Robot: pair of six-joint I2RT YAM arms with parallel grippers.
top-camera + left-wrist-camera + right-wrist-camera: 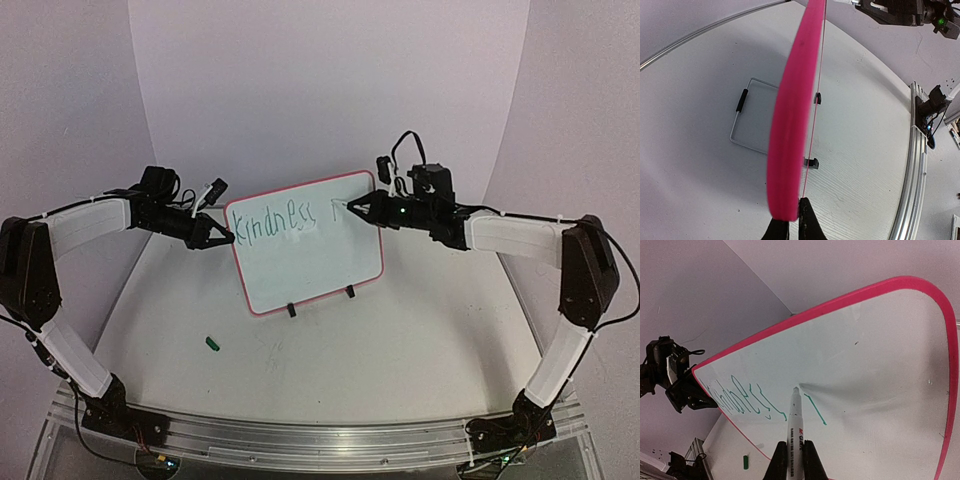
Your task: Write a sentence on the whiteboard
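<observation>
The left gripper [227, 238] clamps the left edge of the upright whiteboard [310, 265]. The right gripper [352, 208] clasps a marker [794, 425], tip at the whiteboard's upper right, beside the sentence [275, 222]. Pressing too hard could tilt the whiteboard or skid the tip.

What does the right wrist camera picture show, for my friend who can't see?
The right fingers grip a white marker, its tip at the red-framed whiteboard beside a green stroke. Green writing runs to the left, where the left fingers hold the board's edge.
</observation>
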